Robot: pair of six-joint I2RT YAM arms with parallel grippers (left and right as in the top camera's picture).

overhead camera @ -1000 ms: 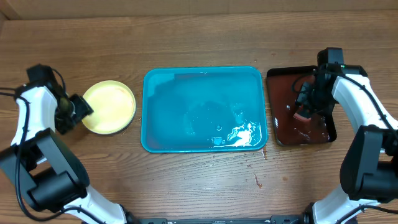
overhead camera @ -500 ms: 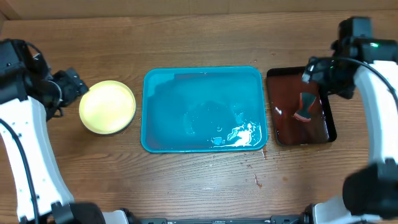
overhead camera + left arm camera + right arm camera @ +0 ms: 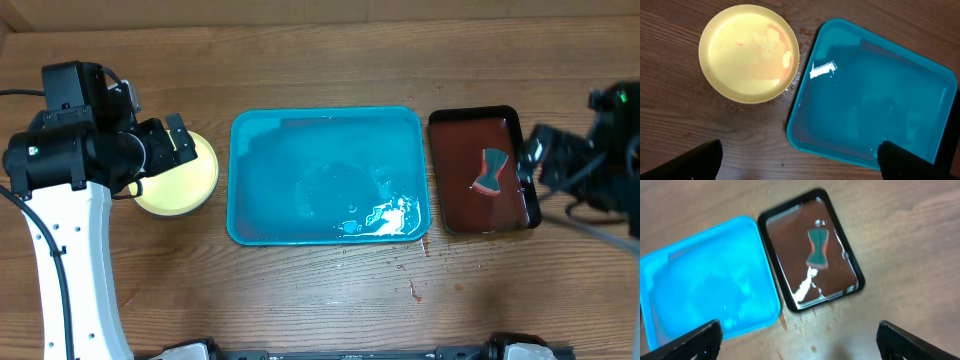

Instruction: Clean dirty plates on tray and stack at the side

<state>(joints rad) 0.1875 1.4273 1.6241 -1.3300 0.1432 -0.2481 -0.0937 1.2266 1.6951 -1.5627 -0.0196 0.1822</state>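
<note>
Left gripper [image 3: 168, 145], seen from overhead, hangs above the far left edge of the pale yellow plate [image 3: 188, 185], which sits on the wooden table [image 3: 320, 290] just left of the turquoise tray [image 3: 300, 150]. That tray lies in the middle of the table with no plate in it; a white patch [image 3: 385, 215] shows near its front right corner. Just right of it lies a narrower dark tray [image 3: 480, 210] holding a small teal-and-red object [image 3: 492, 172]. The right gripper [image 3: 535, 165] hovers blurred beside the dark tray's right rim, and this view does not settle how its fingers stand.

From the left wrist, the left gripper [image 3: 800, 161] has its two fingertips [image 3: 697, 162] spread to opposite lower corners of the frame, with nothing between them. The pale yellow plate [image 3: 749, 52] rests upright on the wood, faint orange smears across its inside, close beside the turquoise tray [image 3: 875, 105] without clearly touching it. Whether more plates lie under it cannot be told.

From the right wrist, the right gripper [image 3: 800, 340] is likewise spread wide and holds nothing, its fingertips [image 3: 697, 340] at the lower corners. Below it lie the dark tray [image 3: 790, 245], glossy and wet, with the teal-and-red object [image 3: 816, 250] inside, and the turquoise tray [image 3: 705, 280] just beside it.
</note>
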